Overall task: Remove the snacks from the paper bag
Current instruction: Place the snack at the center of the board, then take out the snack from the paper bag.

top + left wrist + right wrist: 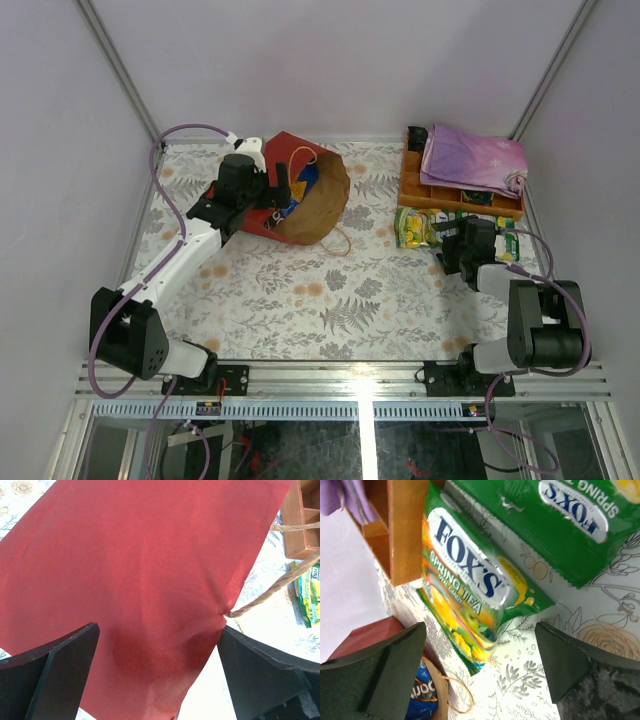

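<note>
1. The paper bag [322, 205] lies tipped over at the far left of the table, its mouth open toward the middle. It is judged thin and easily crumpled, so it is best steadied by its rim. The left gripper [157, 645] faces its red wall, fingers spread, nothing clamped.
2. The wooden tray [412, 185], far right, carries a purple cloth [470, 158].
3. A blue chip bag [422, 697] is seen inside the paper bag. It is judged light, puffy and slippery, and best pinched at a crimped seam.
4. Green Fox's packs [470, 605] lie on the table beside the tray. The right gripper [480, 650] hovers by them, fingers apart and empty.
</note>
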Robot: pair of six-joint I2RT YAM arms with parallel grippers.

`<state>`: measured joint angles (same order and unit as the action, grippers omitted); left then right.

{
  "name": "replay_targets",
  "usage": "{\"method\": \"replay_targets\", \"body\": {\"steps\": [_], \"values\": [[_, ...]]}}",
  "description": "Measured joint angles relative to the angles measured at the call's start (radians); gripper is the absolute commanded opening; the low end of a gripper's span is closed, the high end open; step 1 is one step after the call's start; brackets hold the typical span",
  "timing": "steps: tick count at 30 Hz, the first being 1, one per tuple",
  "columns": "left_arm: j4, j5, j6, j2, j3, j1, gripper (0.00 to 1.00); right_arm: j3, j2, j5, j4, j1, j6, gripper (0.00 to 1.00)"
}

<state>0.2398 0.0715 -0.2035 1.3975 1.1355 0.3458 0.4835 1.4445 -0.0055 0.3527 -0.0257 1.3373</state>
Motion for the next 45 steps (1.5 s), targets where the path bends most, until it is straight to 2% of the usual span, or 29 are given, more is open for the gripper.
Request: {"method": "replay_targets", "body": {"steps": [6,11,15,18,21,25,31,32,34,40,45], "values": [[0.002,0.001,0.000,0.000,0.000,0.000,1.00,-0.024,-0.108,-0.042,-0.023,-0.001,-0.037,0.99],[0.001,0.000,0.000,0.003,0.001,0.000,1.00,-0.015,-0.257,-0.010,-0.089,0.033,-0.080,0.99],[0.000,-0.009,-0.001,0.030,0.011,0.000,1.00,0.049,-0.315,0.109,-0.158,0.192,-0.133,0.99],[0.000,-0.026,-0.003,0.042,0.011,0.000,1.00,0.114,-0.288,0.145,-0.152,0.327,-0.188,0.95],[-0.001,-0.036,-0.008,0.041,0.011,0.000,1.00,0.222,-0.154,0.132,-0.098,0.443,-0.261,0.95],[-0.001,-0.042,-0.010,0.039,0.011,0.000,1.00,0.409,0.112,0.044,-0.001,0.556,-0.309,0.90],[0.000,-0.037,-0.010,0.010,0.006,0.000,1.00,0.548,0.467,-0.084,0.198,0.596,-0.251,0.88],[-0.002,-0.032,-0.010,-0.004,0.002,0.000,1.00,0.626,0.613,-0.109,0.245,0.595,-0.219,0.88],[-0.002,-0.030,-0.009,-0.004,0.001,0.000,1.00,0.645,0.639,-0.120,0.249,0.595,-0.209,0.88],[-0.001,-0.024,-0.009,-0.003,0.000,0.000,1.00,0.899,0.821,-0.162,0.334,0.597,-0.173,0.84],[-0.001,-0.023,-0.009,0.000,-0.001,0.000,1.00,0.990,0.893,-0.153,0.317,0.603,-0.156,0.81]]}}
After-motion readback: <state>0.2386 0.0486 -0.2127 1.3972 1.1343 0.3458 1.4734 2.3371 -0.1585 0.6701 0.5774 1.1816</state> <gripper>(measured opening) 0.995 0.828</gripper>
